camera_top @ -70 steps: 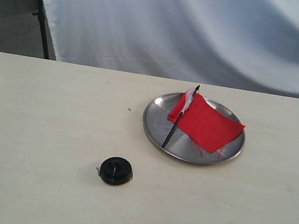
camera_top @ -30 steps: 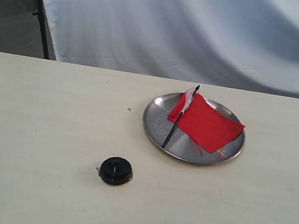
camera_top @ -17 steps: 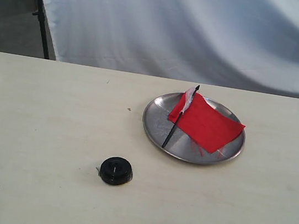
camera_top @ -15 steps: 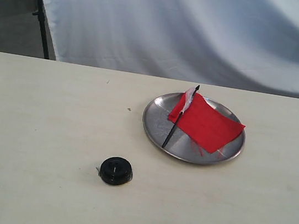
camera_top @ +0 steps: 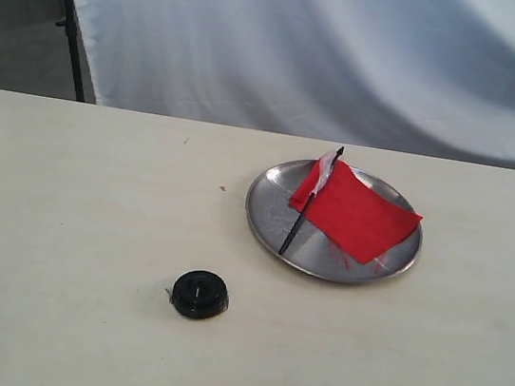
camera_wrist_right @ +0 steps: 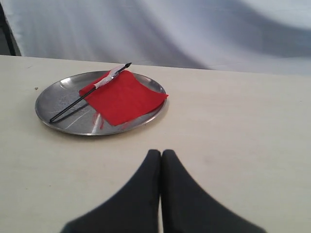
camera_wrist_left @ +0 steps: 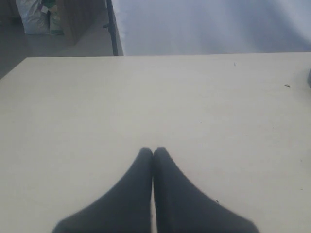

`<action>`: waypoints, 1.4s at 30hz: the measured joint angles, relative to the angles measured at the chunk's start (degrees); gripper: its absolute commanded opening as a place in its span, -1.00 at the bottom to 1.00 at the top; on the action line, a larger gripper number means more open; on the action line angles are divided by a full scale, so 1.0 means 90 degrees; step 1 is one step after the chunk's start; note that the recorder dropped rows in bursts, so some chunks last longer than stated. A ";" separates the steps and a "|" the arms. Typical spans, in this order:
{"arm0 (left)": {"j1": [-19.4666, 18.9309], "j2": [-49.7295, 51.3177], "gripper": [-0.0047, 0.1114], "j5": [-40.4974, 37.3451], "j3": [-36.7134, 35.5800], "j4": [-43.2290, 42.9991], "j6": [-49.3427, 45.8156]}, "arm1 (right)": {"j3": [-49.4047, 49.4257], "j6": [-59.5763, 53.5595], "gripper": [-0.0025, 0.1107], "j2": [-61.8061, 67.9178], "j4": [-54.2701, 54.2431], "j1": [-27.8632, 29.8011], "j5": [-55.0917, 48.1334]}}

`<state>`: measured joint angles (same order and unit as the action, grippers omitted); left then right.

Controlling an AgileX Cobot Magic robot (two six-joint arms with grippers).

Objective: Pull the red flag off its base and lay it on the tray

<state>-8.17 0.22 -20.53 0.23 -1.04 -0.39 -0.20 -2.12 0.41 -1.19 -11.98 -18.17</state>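
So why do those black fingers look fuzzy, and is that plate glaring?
Left wrist view: the fingers look soft-edged, probably too near the lens. Right wrist view: its fingers blur likewise, while the tray shows pale reflected streaks, no harsh glare. Exterior view: soft, even light; only a faint shadow beside the base.

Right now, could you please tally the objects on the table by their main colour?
Red: 1, the red flag, lying on the tray
Black: 1, the base
Silver: 1, the tray
Total: 3
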 measured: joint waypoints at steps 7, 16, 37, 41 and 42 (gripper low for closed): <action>0.0000 0.0000 -0.92 0.0000 0.0000 0.0000 0.0000 | 0.0000 0.0000 -0.96 0.0000 0.0000 0.0218 0.0000; 0.0000 0.0000 -0.92 0.0000 0.0000 0.0000 0.0000 | 0.0000 0.0000 -0.96 0.0000 0.0000 0.0394 0.0000; 0.0000 0.0000 -0.92 0.0000 0.0000 0.0000 0.0000 | 0.0000 0.0005 -0.96 0.0000 0.0000 0.0615 0.0000; 0.0000 0.0000 -0.92 0.0000 0.0000 0.0000 0.0000 | 0.0000 0.0005 -0.96 0.0000 0.0000 0.0615 0.0000; 0.0000 0.0000 -0.92 0.0000 0.0000 0.0000 0.0000 | 0.0000 0.0005 -0.96 0.0000 0.0000 0.0615 0.0000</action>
<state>-8.17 0.22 -20.53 0.23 -1.04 -0.39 -0.20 -2.07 0.41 -1.19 -6.44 -18.17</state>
